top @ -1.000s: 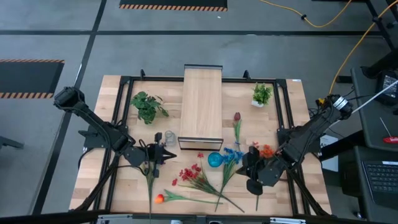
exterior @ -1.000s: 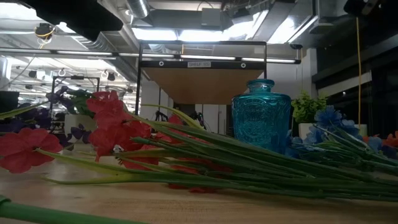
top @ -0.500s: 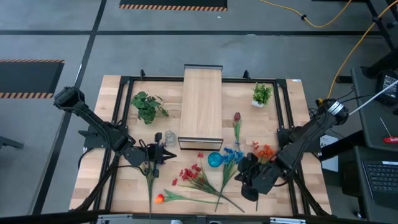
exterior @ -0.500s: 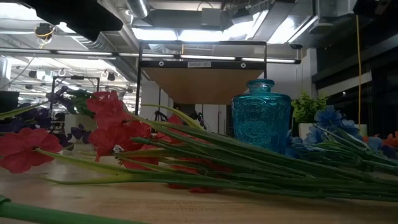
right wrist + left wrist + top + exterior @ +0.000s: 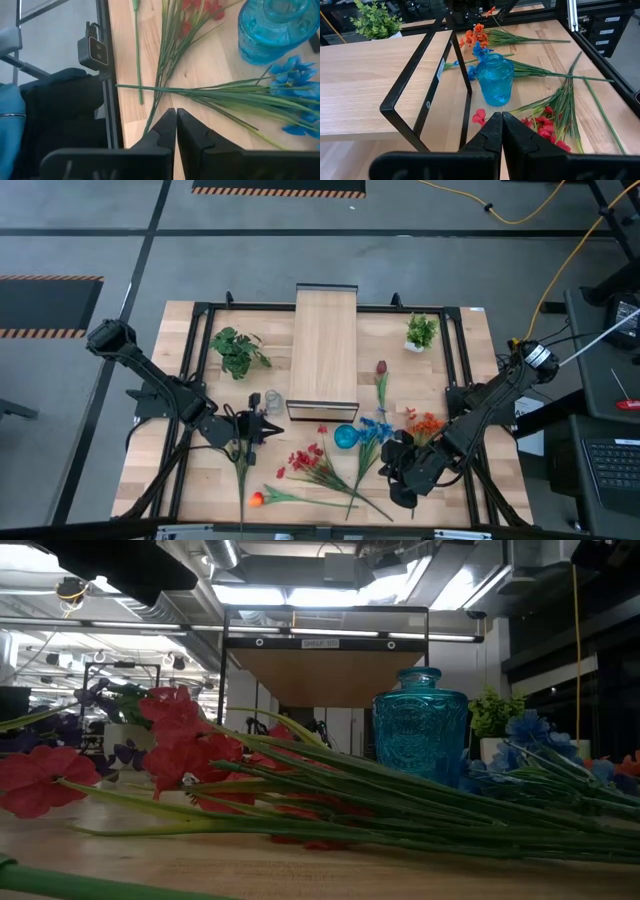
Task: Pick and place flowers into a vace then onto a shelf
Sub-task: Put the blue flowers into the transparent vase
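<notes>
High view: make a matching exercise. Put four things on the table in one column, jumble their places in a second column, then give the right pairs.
Things:
1. blue vase
2. dark red tulip
3. orange flowers
4. clear glass jar

Places:
A. just left of the shelf's near end
B. right of the shelf, stem pointing toward the near edge
C. just past the shelf's near end, among blue blooms
D. beside the right gripper, on the right half

Pairs: 1-C, 2-B, 3-D, 4-A
</notes>
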`<state>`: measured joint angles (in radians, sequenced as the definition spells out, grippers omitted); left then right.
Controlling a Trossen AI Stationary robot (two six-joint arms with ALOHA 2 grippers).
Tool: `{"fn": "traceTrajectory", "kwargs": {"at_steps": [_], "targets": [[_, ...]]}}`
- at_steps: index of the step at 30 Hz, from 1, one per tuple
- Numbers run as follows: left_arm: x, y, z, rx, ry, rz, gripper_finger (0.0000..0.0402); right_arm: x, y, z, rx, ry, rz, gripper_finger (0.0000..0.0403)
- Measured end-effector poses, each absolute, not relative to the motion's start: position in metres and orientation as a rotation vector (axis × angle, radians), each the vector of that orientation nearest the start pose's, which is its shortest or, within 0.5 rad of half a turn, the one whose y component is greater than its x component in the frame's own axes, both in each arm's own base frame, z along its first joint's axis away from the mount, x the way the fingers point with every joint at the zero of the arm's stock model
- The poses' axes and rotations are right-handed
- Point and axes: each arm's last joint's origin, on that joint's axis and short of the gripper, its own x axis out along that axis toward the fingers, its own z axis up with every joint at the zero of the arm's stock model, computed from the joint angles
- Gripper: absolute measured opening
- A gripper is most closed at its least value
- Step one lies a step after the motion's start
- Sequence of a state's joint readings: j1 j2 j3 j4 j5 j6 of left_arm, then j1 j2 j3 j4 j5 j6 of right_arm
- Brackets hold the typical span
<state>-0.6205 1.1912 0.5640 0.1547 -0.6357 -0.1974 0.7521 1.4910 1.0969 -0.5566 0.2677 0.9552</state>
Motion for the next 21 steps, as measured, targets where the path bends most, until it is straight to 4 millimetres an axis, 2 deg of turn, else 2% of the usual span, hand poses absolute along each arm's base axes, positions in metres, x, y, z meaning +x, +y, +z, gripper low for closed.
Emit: {"fn": "traceTrajectory", "kwargs": {"at_steps": [4,9,15,21], "targets": [[0.2027,-0.1237,0.2121,0.083,0.378,0.052,0.0003,0.2277,0.2025,0.2507,0.412,0.939,0.021,0.0031],[0.2027,-0.1237,0.2121,0.082,0.378,0.053,0.0003,0.2276,0.2024,0.2506,0.408,0.939,0.022,0.0075],[0.2027,-0.1237,0.2121,0.05,0.377,0.059,0.0003,0.2313,0.1981,0.2504,0.534,0.939,-0.055,0.013],[0.2026,-0.1237,0.212,0.065,0.378,0.056,0.0003,0.2322,0.197,0.2503,0.562,0.938,-0.073,0.0154]]}}
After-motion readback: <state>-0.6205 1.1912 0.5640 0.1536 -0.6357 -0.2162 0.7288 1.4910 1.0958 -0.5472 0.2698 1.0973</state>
